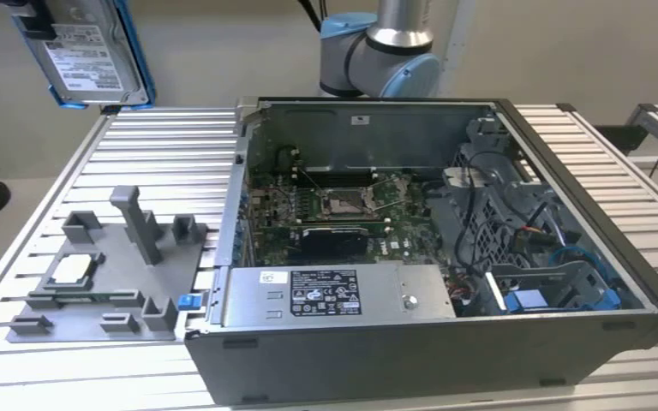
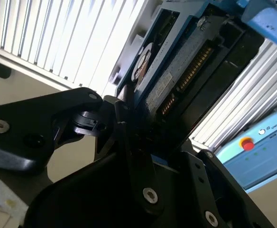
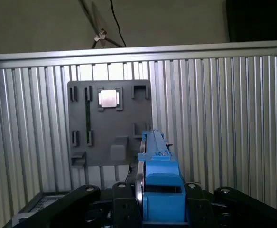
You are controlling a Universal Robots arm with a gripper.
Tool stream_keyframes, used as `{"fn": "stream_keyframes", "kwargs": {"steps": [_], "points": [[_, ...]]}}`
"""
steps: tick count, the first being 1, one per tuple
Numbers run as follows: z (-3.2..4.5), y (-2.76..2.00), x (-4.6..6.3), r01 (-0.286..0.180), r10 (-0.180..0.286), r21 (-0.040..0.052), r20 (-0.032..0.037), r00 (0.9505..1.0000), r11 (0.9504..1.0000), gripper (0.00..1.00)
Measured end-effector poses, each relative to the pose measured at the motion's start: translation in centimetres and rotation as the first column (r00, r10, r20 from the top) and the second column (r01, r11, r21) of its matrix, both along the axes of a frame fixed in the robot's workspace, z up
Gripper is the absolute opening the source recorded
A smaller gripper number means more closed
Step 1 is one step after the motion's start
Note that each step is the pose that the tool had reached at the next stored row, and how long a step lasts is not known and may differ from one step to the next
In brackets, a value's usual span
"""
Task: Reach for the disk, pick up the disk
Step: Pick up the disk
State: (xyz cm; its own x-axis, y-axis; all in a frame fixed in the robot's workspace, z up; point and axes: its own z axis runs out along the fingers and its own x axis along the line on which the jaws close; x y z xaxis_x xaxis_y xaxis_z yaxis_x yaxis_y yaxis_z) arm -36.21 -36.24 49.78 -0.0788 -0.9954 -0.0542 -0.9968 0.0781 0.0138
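Observation:
The disk (image 1: 89, 51) hangs in the air above the table's far corner at the exterior view's left, standing on edge, its white label and blue frame showing. My gripper (image 1: 32, 19) is at its top end, shut on it. In the first wrist view the disk (image 3: 158, 180) is seen edge-on, with the blue frame between the black fingers (image 3: 124, 204) of my gripper (image 3: 160, 202). The second wrist view shows the disk's circuit-board side (image 2: 176, 71) clamped by the gripper (image 2: 145, 142).
An open computer case (image 1: 637, 282) fills the middle and right of the slatted table (image 1: 158, 154), with a grey power-supply box (image 1: 329, 295) at its front. A grey fixture plate (image 1: 112, 300) at the left holds a small white-silver chip (image 1: 72, 270). The arm's base (image 1: 380, 51) stands behind the case.

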Motion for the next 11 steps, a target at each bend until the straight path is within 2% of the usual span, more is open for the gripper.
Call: {"fn": "stream_keyframes", "kwargs": {"steps": [11], "points": [[0.0, -0.01, 3.8, 0.0, 0.0, 0.0, -0.0031, 1.0, 1.0, 0.0]]}}
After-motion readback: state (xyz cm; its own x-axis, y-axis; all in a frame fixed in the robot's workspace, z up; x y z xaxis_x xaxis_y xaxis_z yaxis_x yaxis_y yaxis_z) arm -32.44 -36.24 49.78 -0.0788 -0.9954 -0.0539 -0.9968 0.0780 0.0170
